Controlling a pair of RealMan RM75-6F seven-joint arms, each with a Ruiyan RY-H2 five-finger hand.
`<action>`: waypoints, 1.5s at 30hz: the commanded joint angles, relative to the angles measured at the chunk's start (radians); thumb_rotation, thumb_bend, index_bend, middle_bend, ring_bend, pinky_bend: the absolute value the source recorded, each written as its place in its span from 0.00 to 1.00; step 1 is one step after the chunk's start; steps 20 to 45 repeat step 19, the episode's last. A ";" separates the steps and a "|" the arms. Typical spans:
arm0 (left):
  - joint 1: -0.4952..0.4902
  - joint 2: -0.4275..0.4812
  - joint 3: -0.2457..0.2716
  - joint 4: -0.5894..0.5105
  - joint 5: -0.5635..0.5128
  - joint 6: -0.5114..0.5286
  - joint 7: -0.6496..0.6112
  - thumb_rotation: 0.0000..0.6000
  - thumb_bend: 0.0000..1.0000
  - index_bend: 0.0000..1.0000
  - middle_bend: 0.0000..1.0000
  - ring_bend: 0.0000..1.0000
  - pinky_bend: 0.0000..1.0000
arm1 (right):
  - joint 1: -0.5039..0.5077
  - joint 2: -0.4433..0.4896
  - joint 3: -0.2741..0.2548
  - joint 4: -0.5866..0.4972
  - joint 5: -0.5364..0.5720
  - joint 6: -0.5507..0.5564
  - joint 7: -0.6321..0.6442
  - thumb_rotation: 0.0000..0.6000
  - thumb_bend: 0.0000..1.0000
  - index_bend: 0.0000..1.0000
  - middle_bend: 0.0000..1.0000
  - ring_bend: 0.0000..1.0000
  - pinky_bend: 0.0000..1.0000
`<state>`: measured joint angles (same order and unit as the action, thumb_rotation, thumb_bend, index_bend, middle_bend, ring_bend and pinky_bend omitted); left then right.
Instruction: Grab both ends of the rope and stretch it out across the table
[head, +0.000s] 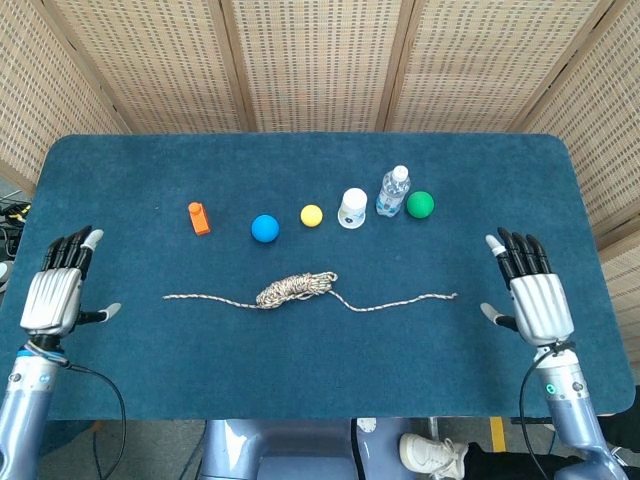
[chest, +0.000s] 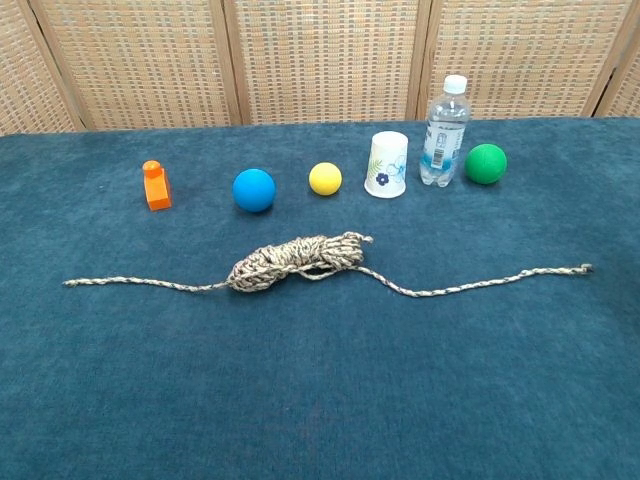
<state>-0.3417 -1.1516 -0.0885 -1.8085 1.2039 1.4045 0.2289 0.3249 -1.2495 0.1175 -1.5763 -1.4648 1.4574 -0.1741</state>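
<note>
A speckled rope (head: 297, 288) (chest: 300, 262) lies slack on the blue table, bundled in a coil at its middle. Its left end (head: 166, 296) (chest: 70, 283) and right end (head: 454, 295) (chest: 585, 267) rest loose on the cloth. My left hand (head: 55, 294) hovers near the table's left edge, fingers spread, holding nothing, well left of the rope's end. My right hand (head: 533, 295) is by the right edge, fingers spread and empty, a short way right of the other end. Neither hand shows in the chest view.
Behind the rope stand an orange block (head: 199, 217), a blue ball (head: 265, 228), a yellow ball (head: 312, 214), a white paper cup (head: 352, 208), a water bottle (head: 393, 191) and a green ball (head: 420, 204). Wicker screens close off the back.
</note>
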 joint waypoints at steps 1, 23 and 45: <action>0.097 0.029 0.063 -0.032 0.110 0.122 -0.015 1.00 0.00 0.00 0.00 0.00 0.00 | -0.046 0.024 -0.045 -0.014 -0.057 0.048 -0.038 1.00 0.00 0.00 0.00 0.00 0.00; 0.229 0.022 0.137 0.031 0.275 0.186 -0.114 1.00 0.00 0.00 0.00 0.00 0.00 | -0.191 0.025 -0.128 -0.099 -0.146 0.149 -0.137 1.00 0.00 0.00 0.00 0.00 0.00; 0.229 0.022 0.137 0.031 0.275 0.186 -0.114 1.00 0.00 0.00 0.00 0.00 0.00 | -0.191 0.025 -0.128 -0.099 -0.146 0.149 -0.137 1.00 0.00 0.00 0.00 0.00 0.00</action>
